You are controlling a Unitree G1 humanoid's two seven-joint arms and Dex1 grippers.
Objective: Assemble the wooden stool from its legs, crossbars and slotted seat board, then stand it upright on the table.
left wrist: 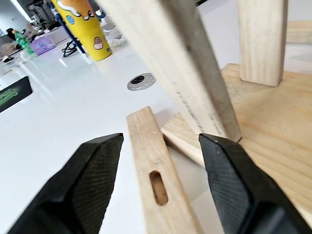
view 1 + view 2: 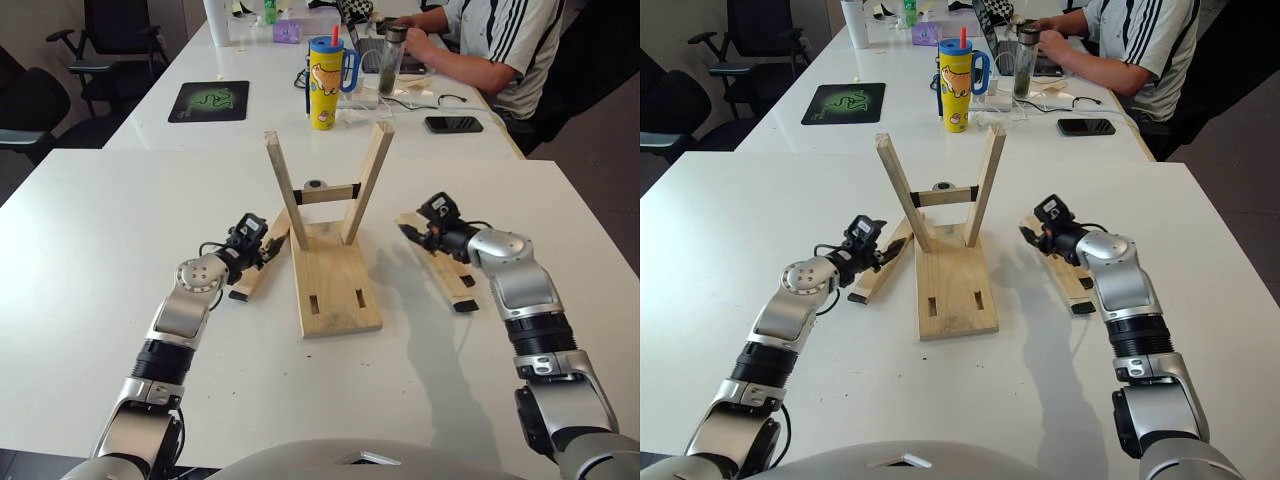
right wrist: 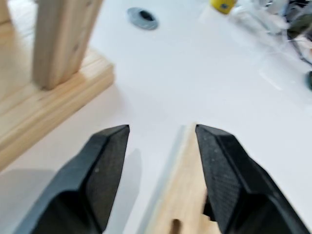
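The slotted seat board [image 2: 335,285] lies flat mid-table. Two legs [image 2: 285,190] [image 2: 366,185] stand up from its far end, leaning apart, joined by a crossbar [image 2: 328,194]. One loose slotted leg [image 2: 258,270] lies left of the board, its far end by the board's corner. My left gripper [image 2: 268,246] is open, its fingers above that leg [image 1: 146,141], not touching it. Another loose leg [image 2: 442,265] lies right of the board. My right gripper [image 2: 408,232] is open over its far end [image 3: 183,195], near the board's corner [image 3: 44,107].
A round grommet [image 2: 316,185] sits in the table behind the stool. On the table beyond stand a yellow cup [image 2: 325,85], a bottle [image 2: 391,60], a black mat [image 2: 208,101] and a phone [image 2: 453,124]. A person sits at the far right.
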